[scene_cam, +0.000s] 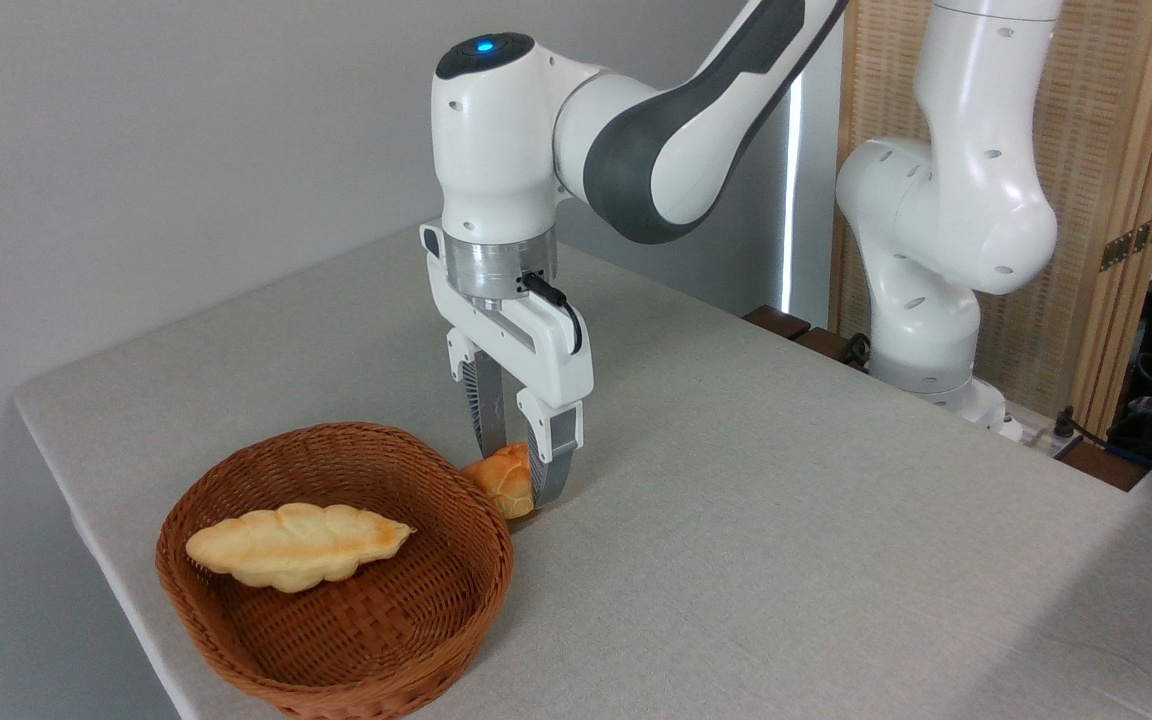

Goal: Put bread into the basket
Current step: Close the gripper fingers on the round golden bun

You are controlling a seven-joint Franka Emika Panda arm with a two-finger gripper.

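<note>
The bread, a small golden-orange bun, rests on the table by my open fingers, right beside the basket's far right rim. My gripper points straight down and is open. The basket, reddish-brown wicker, stands at the front left of the table. Part of the bun is hidden behind the basket's rim and behind my near finger.
A long pale yellow braided loaf lies inside the basket. The table's left edge runs close to the basket. My arm's white base stands at the back right, with cables beyond it.
</note>
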